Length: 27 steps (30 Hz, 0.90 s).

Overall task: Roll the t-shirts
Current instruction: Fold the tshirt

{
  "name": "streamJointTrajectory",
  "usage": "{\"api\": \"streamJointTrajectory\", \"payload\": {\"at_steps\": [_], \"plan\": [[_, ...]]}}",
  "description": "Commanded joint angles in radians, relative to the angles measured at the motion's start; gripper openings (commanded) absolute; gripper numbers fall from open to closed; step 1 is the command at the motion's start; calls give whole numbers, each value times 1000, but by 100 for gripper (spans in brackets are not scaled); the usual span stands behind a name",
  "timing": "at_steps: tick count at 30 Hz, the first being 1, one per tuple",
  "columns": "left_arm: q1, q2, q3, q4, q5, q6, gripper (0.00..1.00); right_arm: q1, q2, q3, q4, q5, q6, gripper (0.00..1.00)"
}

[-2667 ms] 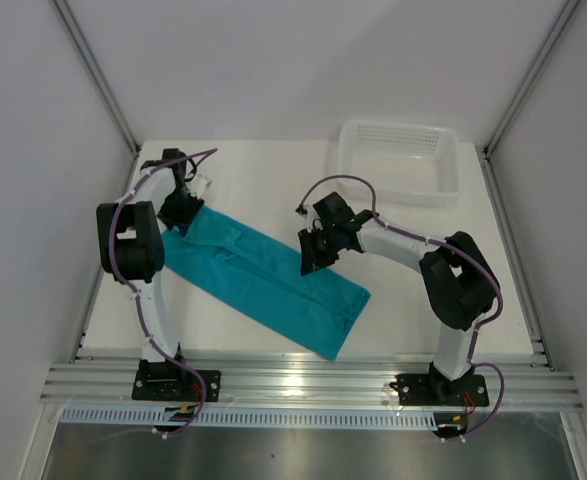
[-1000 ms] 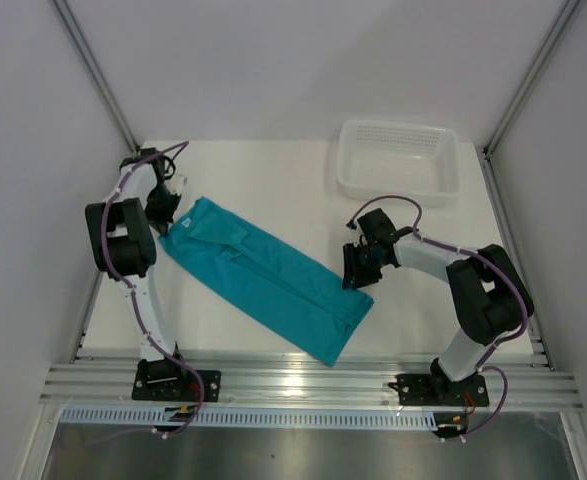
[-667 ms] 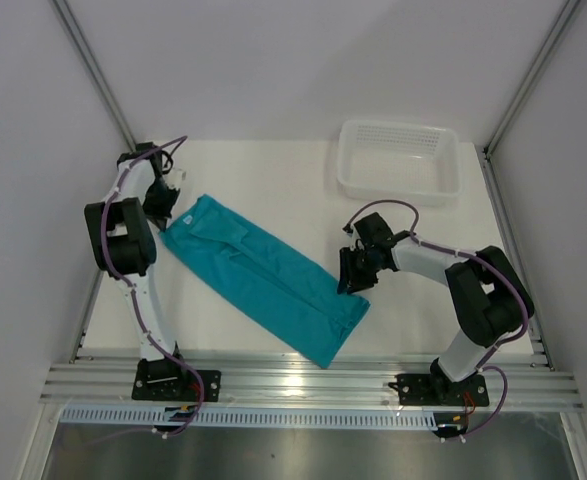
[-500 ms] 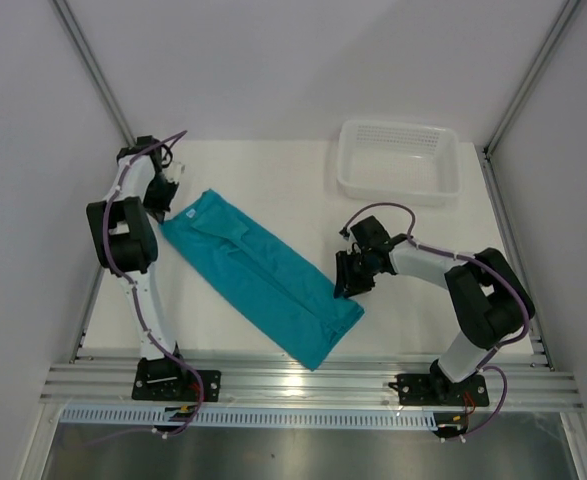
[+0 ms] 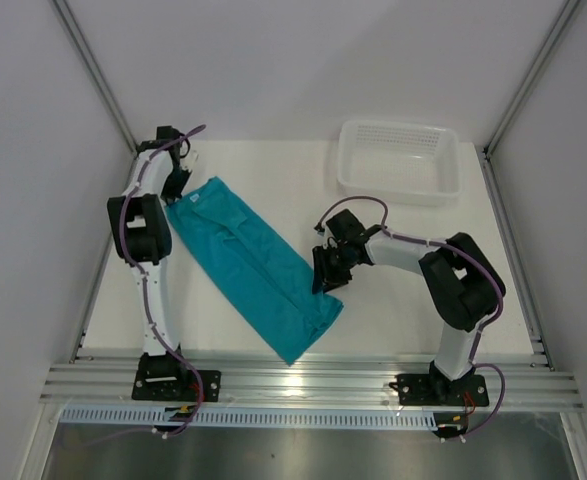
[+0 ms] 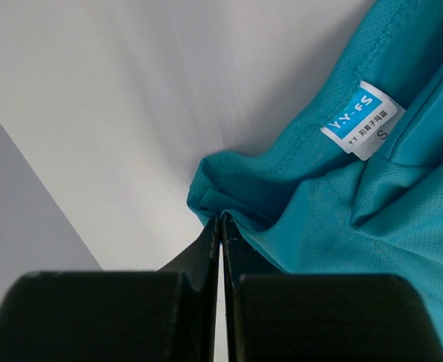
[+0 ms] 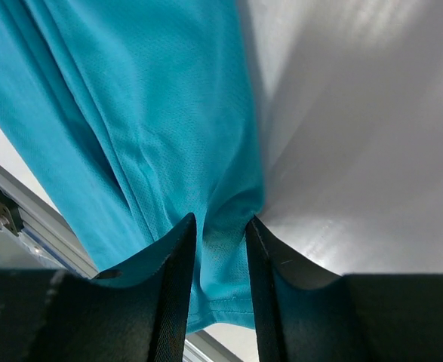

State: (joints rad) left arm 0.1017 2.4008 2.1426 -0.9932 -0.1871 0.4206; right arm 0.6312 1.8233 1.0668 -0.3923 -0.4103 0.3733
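Observation:
The teal t-shirt point(image 5: 248, 260) lies folded into a long narrow strip, slanting from the far left of the table to the near middle. My left gripper point(image 5: 180, 190) is at the strip's far end. In the left wrist view it point(image 6: 219, 216) is shut on the corner of the t-shirt point(image 6: 342, 226), near the small white neck label point(image 6: 361, 121). My right gripper point(image 5: 323, 280) is at the strip's right edge, near its lower end. In the right wrist view its jaws point(image 7: 221, 226) pinch a puckered fold of the t-shirt point(image 7: 130, 98).
A white plastic basket point(image 5: 393, 190) stands at the back right of the white table point(image 5: 393, 320). An aluminium rail point(image 5: 313, 380) runs along the near edge. Enclosure walls rise close on the left and right.
The right gripper has pulled the shirt's near end leftward while the left gripper carried the far corner back and right. The strip has swung steeper and shifted left.

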Motion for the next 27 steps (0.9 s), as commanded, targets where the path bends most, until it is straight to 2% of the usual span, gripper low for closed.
{"api": "streamJointTrajectory", "payload": {"at_steps": [1,6,11,27], "plan": [[-11,35,88,59,-37,17,1,28,70,30,-22,45,-24,36],[-37,57,97,155,-74,93,1,35,77,27,-14,31,2,36],[-54,103,184,226,-92,112,1,62,79,15,1,15,19,36],[-203,139,157,542,-126,259,1,136,76,-21,75,-25,85,38]]}}
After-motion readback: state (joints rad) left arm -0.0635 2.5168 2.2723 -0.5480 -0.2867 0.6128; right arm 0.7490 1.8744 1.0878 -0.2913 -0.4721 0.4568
